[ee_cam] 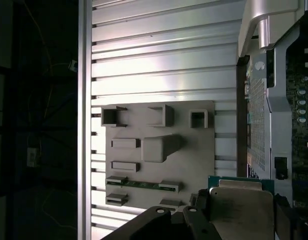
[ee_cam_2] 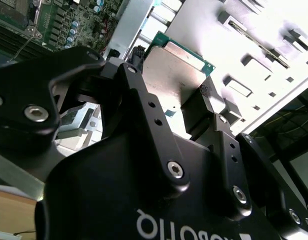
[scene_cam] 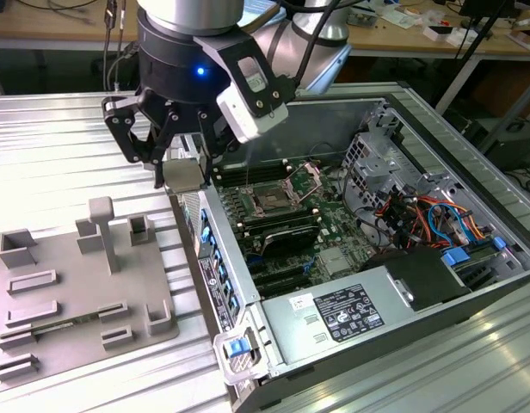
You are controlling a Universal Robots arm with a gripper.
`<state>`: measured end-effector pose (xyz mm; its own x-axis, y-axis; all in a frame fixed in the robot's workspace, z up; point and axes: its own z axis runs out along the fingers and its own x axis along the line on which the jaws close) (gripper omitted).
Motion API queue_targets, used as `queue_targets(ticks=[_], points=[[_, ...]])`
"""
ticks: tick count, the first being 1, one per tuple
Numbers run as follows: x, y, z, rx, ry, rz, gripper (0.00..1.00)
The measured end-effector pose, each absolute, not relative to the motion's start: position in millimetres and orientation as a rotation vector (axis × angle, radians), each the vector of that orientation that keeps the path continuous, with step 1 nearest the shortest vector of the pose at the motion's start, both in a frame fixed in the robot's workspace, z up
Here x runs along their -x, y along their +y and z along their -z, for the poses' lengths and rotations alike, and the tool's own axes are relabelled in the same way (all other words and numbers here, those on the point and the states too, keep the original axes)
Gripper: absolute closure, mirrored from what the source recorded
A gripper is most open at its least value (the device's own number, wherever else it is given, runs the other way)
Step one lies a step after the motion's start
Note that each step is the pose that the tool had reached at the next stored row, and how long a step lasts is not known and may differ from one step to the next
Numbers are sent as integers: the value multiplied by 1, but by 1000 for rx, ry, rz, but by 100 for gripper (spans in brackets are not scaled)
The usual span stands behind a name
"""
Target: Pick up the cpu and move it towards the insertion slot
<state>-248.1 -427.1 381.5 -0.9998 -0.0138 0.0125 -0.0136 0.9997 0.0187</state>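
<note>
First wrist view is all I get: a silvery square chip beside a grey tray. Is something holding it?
Observer: Yes. In the exterior view the tool grips the cpu, holding it in the air, clear of the grey tray.
Operator: Where does it belong?
Observer: In the insertion slot, on the board inside the open computer case. Its metal frame is hinged up.
Operator: Is the chip over it?
Observer: No. The cpu hangs roughly above the case's side wall, to the exterior view's left of the slot.
</note>
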Motion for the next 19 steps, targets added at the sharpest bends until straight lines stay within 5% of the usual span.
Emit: queue_targets(ticks=[19], points=[[161,-401,-381,-21,-3128,12,45]])
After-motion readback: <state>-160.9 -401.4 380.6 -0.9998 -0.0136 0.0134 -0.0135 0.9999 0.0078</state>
